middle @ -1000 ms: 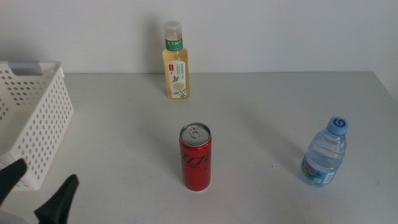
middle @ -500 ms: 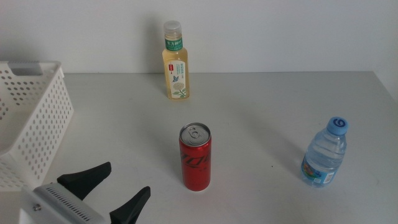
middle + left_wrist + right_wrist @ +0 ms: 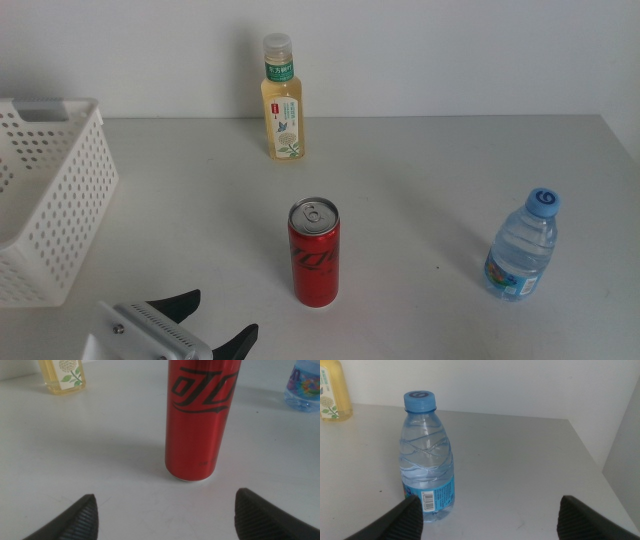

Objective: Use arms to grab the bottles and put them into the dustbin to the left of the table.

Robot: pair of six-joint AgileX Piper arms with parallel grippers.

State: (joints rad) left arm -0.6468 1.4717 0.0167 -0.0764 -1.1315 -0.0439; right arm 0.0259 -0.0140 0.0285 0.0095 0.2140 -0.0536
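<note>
L gripper (image 3: 215, 322) sits low at the table's near edge, jaws spread wide w/ nothing between them, aimed at the red soda can (image 3: 314, 252), which stands upright mid-table just ahead. R gripper (image 3: 490, 512), jaws also wide and empty, faces the upright water bottle (image 3: 426, 457) near the right edge. Tea bottle (image 3: 282, 98) stands at the back; white perforated basket (image 3: 62, 205) sits far left.

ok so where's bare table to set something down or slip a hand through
Bare stretches: between the tea bottle and the red can, between the can and the water bottle, and between the basket and the can. Tightest by the left gripper, near the can.
</note>
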